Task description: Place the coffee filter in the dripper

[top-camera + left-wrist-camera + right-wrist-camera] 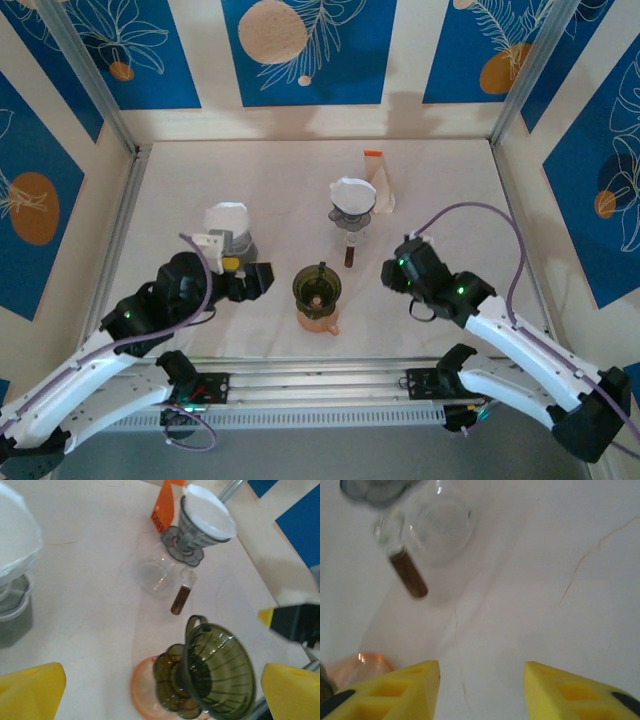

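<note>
Top external view sets the green dripper [318,287] in the front half of the bench [440,180], seated on an orange cup [322,322] that comes close to the front rail [320,385], so little free bench lies on that side. Left of the green dripper and apart from it, the white coffee filter [226,217] stands in a grey dripper [238,247], its rim rising above the dripper's edge. The left end effector [258,280] hangs between that grey dripper and the green one. In the left wrist view its yellow fingers [30,692] are spread wide at both bottom corners, gripping nothing, with the green dripper's ribbed cone ahead between them. Behind and slightly right of the green dripper stands a glass carafe [157,575] with a brown handle [350,255], topped by a second grey dripper [352,212] lined with a second filter [352,192]. A tan packet with an orange tab [380,178] leans just behind that. Right of the green dripper, near but not touching, hovers the right end effector [395,268]; the right wrist view shows its fingers [395,690] partly apart with bare bench between them. Open bench runs behind the green dripper to the back wall [320,120], and out to the side rails [120,230] on its far left and right
</note>
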You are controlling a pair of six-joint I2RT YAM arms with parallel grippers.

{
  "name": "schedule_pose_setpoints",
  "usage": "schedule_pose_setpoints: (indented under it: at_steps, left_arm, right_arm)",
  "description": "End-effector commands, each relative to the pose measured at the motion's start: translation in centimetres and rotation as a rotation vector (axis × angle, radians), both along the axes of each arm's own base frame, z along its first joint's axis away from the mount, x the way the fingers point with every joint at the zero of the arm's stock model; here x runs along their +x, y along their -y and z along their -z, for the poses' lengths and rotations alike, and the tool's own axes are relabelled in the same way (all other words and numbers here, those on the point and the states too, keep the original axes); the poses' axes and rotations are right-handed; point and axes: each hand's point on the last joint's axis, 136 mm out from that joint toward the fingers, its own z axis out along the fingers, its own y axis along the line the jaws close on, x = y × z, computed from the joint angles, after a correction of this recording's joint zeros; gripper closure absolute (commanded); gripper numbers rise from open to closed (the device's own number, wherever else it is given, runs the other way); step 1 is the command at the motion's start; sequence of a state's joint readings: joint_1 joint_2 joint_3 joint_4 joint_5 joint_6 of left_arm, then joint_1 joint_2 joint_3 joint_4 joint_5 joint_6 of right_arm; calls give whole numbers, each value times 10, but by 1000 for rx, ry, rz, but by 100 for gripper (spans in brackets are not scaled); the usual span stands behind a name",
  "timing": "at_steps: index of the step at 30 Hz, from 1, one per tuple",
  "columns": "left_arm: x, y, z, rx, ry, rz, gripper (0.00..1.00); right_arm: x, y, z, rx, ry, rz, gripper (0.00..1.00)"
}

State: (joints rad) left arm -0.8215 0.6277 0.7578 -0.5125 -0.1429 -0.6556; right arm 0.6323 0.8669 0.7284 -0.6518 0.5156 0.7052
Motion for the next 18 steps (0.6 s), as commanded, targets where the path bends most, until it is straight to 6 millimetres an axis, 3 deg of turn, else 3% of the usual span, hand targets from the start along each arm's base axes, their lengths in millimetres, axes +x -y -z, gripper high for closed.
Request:
schedule_pose_setpoints:
  at_steps: [1,8,13,18]
  left_arm:
    - [0,-10,15,5,7,-47,0]
    - [-7,-13,40,-6,-40,-46,0]
    - [-8,-14,47,-1,-50,-45,0]
    - [-8,-14,50,5,-53,-46,0]
  right_arm:
    - [37,-4,-36,106,82,-12,56]
    - [105,11,-53,84,80,42,68]
    - [152,20,-47,78,36,58,75]
    - [193,15,-42,77,2,32,76]
